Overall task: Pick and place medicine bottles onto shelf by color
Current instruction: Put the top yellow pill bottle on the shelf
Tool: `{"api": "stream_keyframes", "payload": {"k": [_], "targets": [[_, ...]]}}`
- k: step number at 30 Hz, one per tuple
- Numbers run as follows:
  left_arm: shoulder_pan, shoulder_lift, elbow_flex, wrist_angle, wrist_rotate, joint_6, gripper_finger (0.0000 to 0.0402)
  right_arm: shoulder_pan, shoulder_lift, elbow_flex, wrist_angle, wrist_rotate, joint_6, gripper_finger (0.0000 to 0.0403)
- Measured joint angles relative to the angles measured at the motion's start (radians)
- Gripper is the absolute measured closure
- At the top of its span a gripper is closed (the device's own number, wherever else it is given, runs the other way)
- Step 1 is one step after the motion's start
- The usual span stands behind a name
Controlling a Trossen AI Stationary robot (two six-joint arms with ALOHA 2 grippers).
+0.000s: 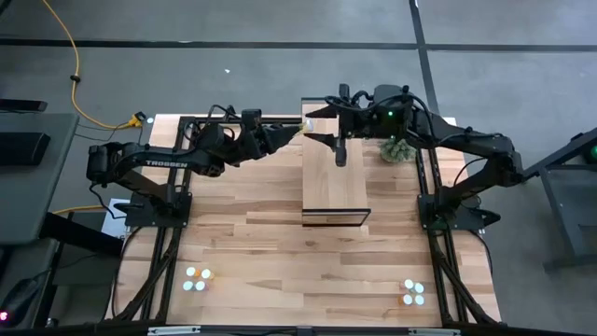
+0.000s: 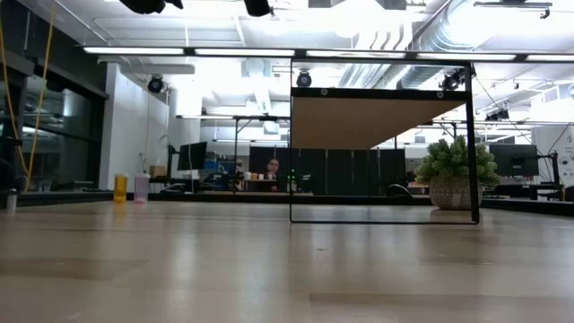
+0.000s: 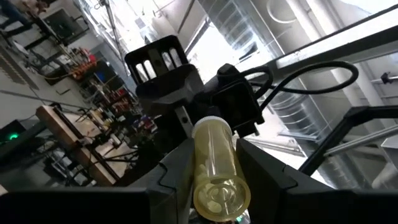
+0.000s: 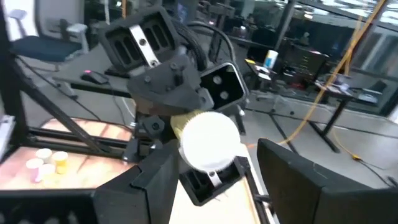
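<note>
My left gripper reaches in from the table's left and is shut on a yellow medicine bottle with a white cap, high above the far end of the shelf. My right gripper faces it from the right, open. The capped end stands between its fingers, and a clear gap shows beside one finger. More medicine bottles stand in two small groups near the table's front edge. My left gripper pinches the bottle's yellow body between its two fingers. The fingers come from the table's left, slanting upward, and lie along the bottle. Its base points back at the wrist and its cap toward my right gripper. The bottle is lifted clear of everything.
A potted plant stands just right of the shelf's far end, below my right arm. The shelf rises as a dark-framed open box in the low view. Bare tabletop lies between the shelf and the bottle groups.
</note>
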Motion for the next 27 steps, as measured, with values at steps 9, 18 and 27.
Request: {"api": "stream_keyframes", "payload": {"k": [9,18,27], "targets": [[0.005,0.000,0.000,-0.014,-0.003,0.001,0.0300,0.000,-0.005,0.000,-0.013,-0.050,0.019,0.0221],[0.004,0.000,0.000,-0.033,0.002,-0.024,0.0300,0.001,-0.005,0.000,-0.013,-0.055,0.016,0.0231],[0.005,0.000,0.000,-0.033,-0.003,-0.023,0.0300,0.001,-0.005,0.000,-0.036,-0.054,0.015,0.0236]]}}
